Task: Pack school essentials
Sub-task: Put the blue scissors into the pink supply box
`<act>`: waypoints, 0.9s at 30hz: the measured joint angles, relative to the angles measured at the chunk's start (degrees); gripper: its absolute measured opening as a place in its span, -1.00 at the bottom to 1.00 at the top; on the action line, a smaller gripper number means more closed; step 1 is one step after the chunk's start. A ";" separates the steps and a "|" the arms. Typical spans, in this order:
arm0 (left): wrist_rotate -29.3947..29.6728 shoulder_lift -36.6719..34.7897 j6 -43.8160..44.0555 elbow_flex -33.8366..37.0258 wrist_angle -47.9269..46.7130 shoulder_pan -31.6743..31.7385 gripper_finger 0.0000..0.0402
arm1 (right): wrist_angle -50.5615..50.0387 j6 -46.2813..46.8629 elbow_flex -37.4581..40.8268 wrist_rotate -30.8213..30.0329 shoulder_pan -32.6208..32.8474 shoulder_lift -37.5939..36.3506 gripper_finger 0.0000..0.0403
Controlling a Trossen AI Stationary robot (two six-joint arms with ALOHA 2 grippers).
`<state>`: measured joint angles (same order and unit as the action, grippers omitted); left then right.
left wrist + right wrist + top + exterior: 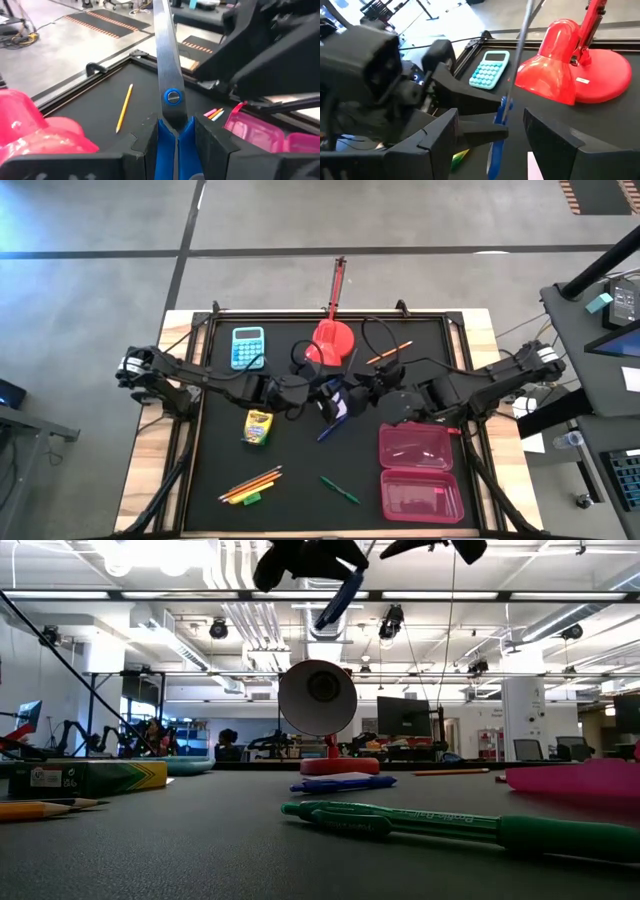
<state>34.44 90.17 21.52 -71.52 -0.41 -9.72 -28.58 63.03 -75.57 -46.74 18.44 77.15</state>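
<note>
Your left gripper clamps the blue-handled scissors by the handles, blades running straight out past your wide-open right gripper, the nearer taker.

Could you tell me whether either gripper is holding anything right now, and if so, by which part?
The left gripper holds the scissors by their blue handles, blades pointing forward. The right gripper is open beside them, holding nothing.

Blue-handled scissors; pink case.
</note>
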 joint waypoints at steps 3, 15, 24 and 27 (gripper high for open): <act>-0.27 0.00 0.00 -0.49 -0.08 -0.02 -0.56 | 0.07 0.01 0.00 -0.02 -0.29 0.39 0.08; -4.62 0.00 0.15 -0.73 1.95 -0.20 -0.56 | 0.13 0.01 0.04 -0.91 -1.09 0.95 0.00; -4.87 0.00 0.07 -0.66 2.00 -0.15 -0.56 | 0.11 -1.59 0.05 -0.90 -1.09 0.95 -0.72; -4.94 0.00 0.00 -0.59 2.02 -0.15 -0.56 | 0.04 -2.36 0.07 -0.98 -1.09 0.95 -0.89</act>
<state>29.50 90.17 21.52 -72.12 1.61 -9.87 -28.53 60.68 -75.50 -47.72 17.34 78.11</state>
